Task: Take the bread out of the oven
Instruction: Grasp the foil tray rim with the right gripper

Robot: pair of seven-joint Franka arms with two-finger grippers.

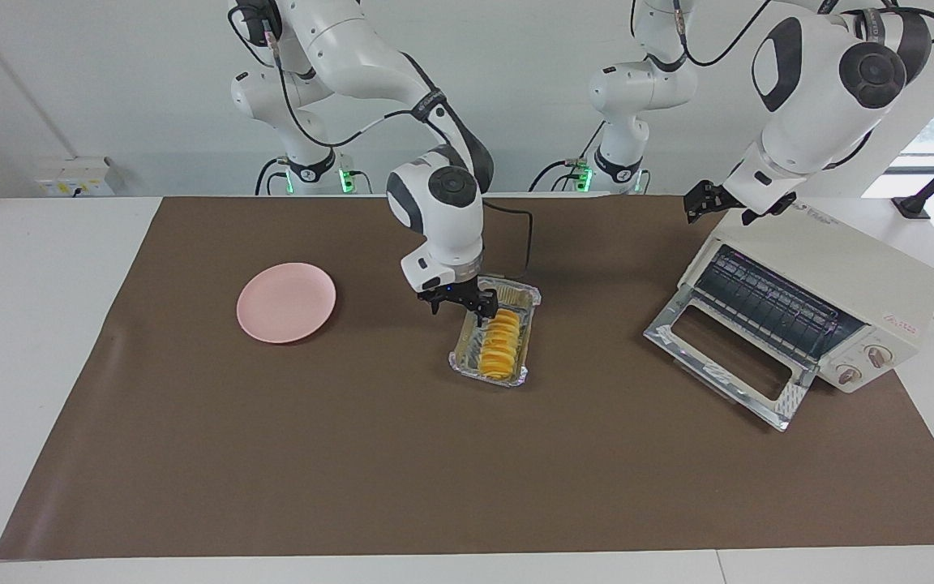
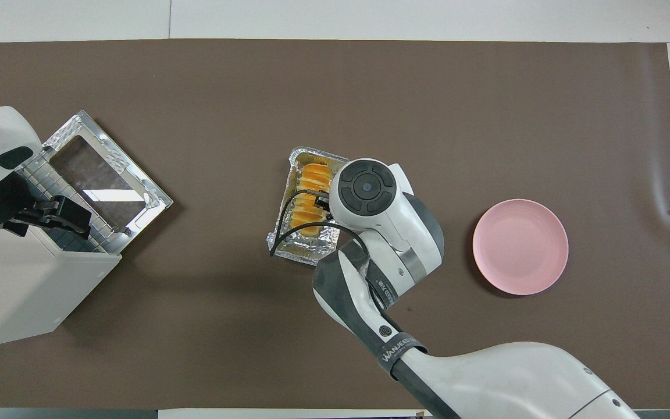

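Note:
The bread [image 1: 499, 345], a ridged golden-yellow loaf, lies in a silver foil tray [image 1: 516, 378] in the middle of the brown mat, outside the oven. It also shows in the overhead view [image 2: 310, 198]. My right gripper [image 1: 460, 308] is open and low over the end of the tray nearer the robots, its fingers just above that end of the loaf. The cream-white oven [image 1: 856, 284] stands at the left arm's end with its glass door [image 1: 726, 357] dropped open and its rack bare. My left gripper [image 1: 720, 207] is open, in the air over the oven's top edge.
A round pink plate [image 1: 286, 302] lies on the mat toward the right arm's end, also seen in the overhead view [image 2: 520, 245]. The oven body [image 2: 15, 291] and its open door [image 2: 102, 174] take up the left arm's end.

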